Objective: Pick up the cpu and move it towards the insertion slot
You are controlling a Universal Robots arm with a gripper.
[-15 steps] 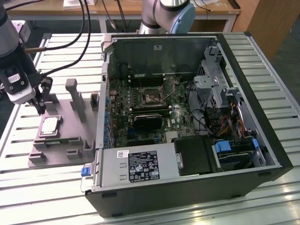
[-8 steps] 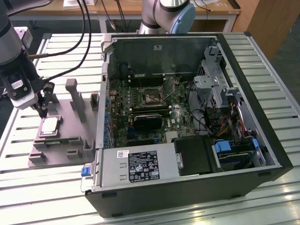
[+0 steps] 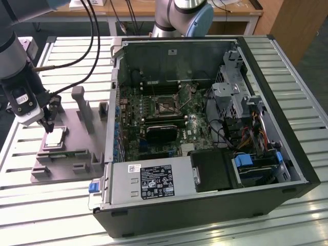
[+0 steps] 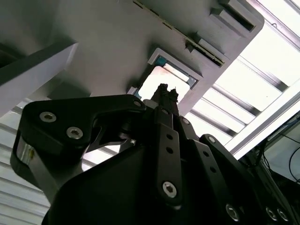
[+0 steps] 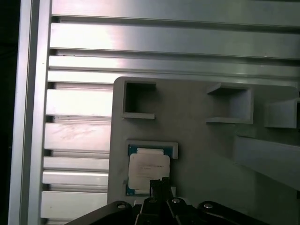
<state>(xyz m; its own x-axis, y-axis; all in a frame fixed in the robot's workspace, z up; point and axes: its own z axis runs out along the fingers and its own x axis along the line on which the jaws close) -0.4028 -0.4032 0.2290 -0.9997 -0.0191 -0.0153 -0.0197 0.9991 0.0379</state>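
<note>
We see the open computer case (image 3: 205,215), its insertion slot (image 3: 166,105) well apart from the grey holder (image 3: 77,136). The cpu (image 5: 147,168) lies in the holder's recess; the gripper (image 5: 159,183), tips pressed together, hangs at its edge, perhaps touching it.

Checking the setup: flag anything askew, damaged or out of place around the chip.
Nothing stands out. The cpu lies flat and square in its pocket on the grey fixture, with the gripper over its edge.
</note>
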